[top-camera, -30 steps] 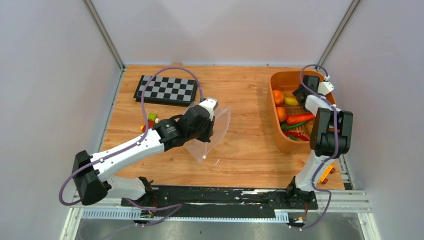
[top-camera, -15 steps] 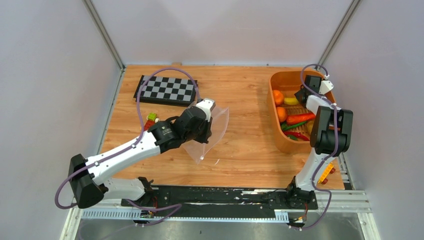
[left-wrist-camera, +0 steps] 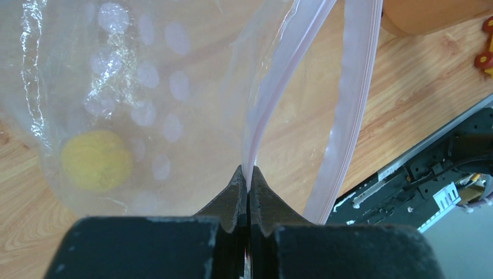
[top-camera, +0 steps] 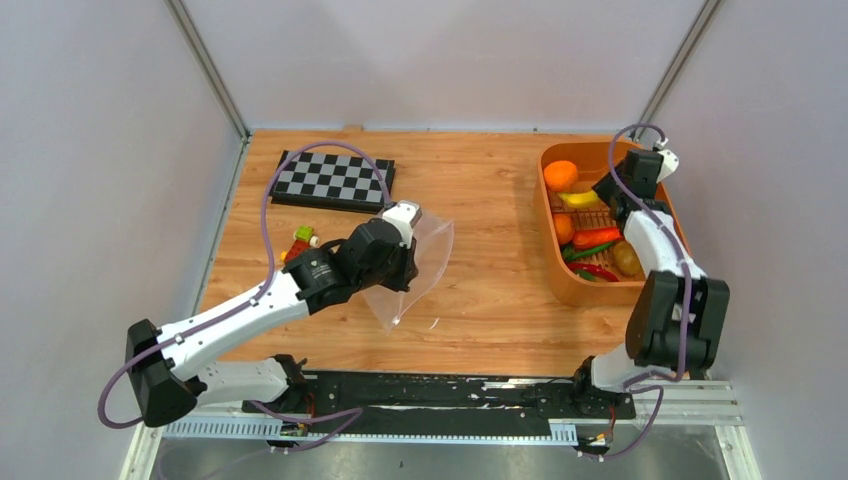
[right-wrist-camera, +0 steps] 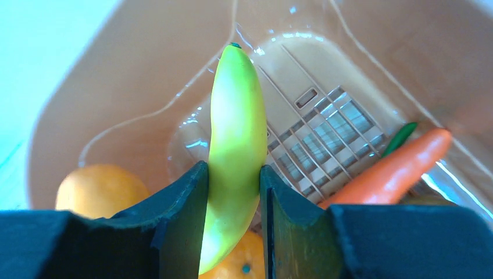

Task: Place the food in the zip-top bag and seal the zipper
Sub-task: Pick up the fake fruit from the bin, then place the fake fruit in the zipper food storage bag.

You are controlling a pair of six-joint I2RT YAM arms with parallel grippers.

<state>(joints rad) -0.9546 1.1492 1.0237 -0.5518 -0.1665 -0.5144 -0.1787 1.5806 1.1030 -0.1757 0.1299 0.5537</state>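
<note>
Just toward eight o'clock of the table's (top-camera: 500, 300) middle, the left gripper (left-wrist-camera: 248, 174) had its jaws pressed together on the pink zipper (left-wrist-camera: 279, 75) of the zip-top bag (left-wrist-camera: 145, 87), whose mouth gaped (one yellow piece (left-wrist-camera: 96, 160) lay inside). Farther off at two o'clock, in the orange basket (top-camera: 547, 230), the right gripper (right-wrist-camera: 232, 174) pinched a yellow-green banana (right-wrist-camera: 235, 110). Lifting it straight up, clear of the carrot (right-wrist-camera: 389, 168), before crossing to the bag's mouth would likely serve best.
</note>
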